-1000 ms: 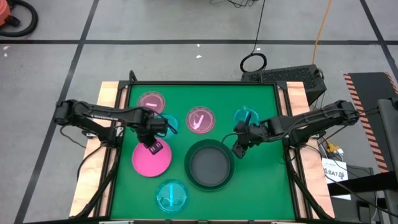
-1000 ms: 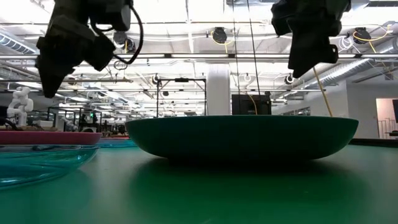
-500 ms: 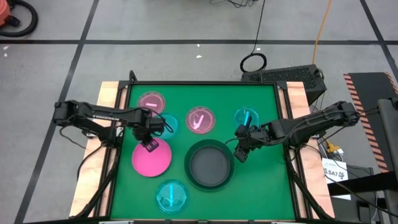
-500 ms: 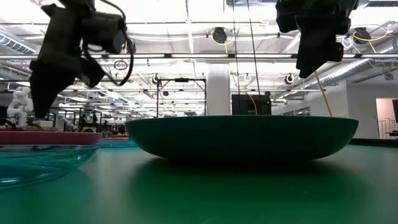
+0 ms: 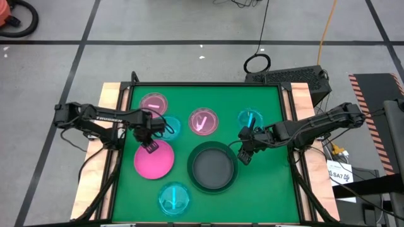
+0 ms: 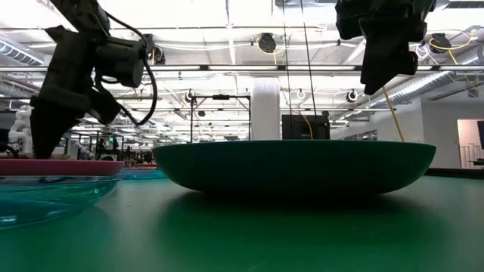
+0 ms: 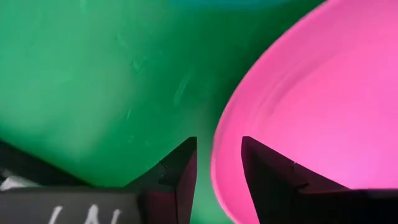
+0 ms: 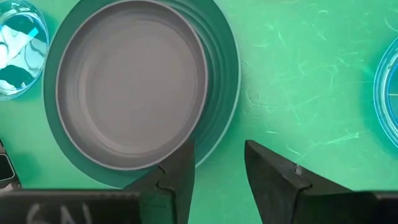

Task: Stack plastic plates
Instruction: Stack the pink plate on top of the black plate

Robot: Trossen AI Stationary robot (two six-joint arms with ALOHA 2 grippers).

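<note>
The hot pink plate (image 5: pixel 154 162) lies flat on the green mat at the left. My left gripper (image 5: pixel 150 147) is low over its far rim and open. In the left wrist view (image 7: pixel 217 177) one finger stands outside the rim (image 7: pixel 219 155) and one over the plate's inside. A large dark grey plate sits nested in a dark green one at the centre. My right gripper (image 5: pixel 243 154) hangs open, high above the mat beside their right rim (image 8: pixel 214 93). Small translucent plates lie around: pink (image 5: pixel 153 103), pink (image 5: pixel 203 122), cyan (image 5: pixel 250 118), cyan (image 5: pixel 173 197); another cyan one (image 5: pixel 172 126) is partly under the left arm. My left gripper has its fingers (image 7: pixel 180 174) astride the pink plate's far rim, coming from above and pointing down. I cannot tell whether they touch it. The plate lies flat on the mat (image 6: pixel 60 166).
The green mat (image 5: pixel 265 183) ends at wooden side strips (image 5: pixel 110 94). Bare mat shows at the near right and near left corners. The near cyan plate (image 6: pixel 45 196) and the dark plates (image 6: pixel 295 166) fill the low view's foreground.
My left gripper has come down toward the pink plate's far rim, shifting slightly toward the table's left and far edges, and has opened wider. The plates have not moved.
</note>
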